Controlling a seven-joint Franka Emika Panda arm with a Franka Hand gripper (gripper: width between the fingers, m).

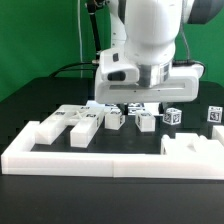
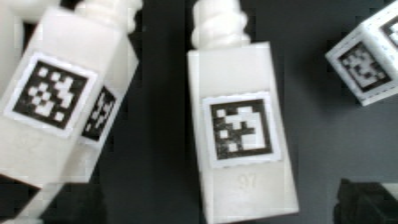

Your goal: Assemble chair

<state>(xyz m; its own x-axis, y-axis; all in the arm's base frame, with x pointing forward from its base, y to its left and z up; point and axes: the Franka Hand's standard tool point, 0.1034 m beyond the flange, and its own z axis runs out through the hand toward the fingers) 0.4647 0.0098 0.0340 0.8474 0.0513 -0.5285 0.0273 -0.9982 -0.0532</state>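
Note:
The chair is in loose white tagged parts on the black table. In the wrist view a white leg (image 2: 238, 120) with a square tag lies straight under my gripper (image 2: 199, 203). The dark fingertips (image 2: 366, 196) stand on either side of its end and do not touch it. The gripper is open and holds nothing. A second leg (image 2: 64, 92) lies beside the first, and another tagged part (image 2: 366, 62) shows at the edge. In the exterior view my gripper (image 1: 132, 107) hangs low over the row of legs (image 1: 116, 119), with flat slabs (image 1: 62, 124) toward the exterior view's left.
A long low white border rail (image 1: 100, 162) runs along the front, with raised ends (image 1: 196, 146). More small tagged parts (image 1: 173, 117) stand toward the exterior view's right, one (image 1: 213, 115) at the far edge. A green backdrop hangs behind.

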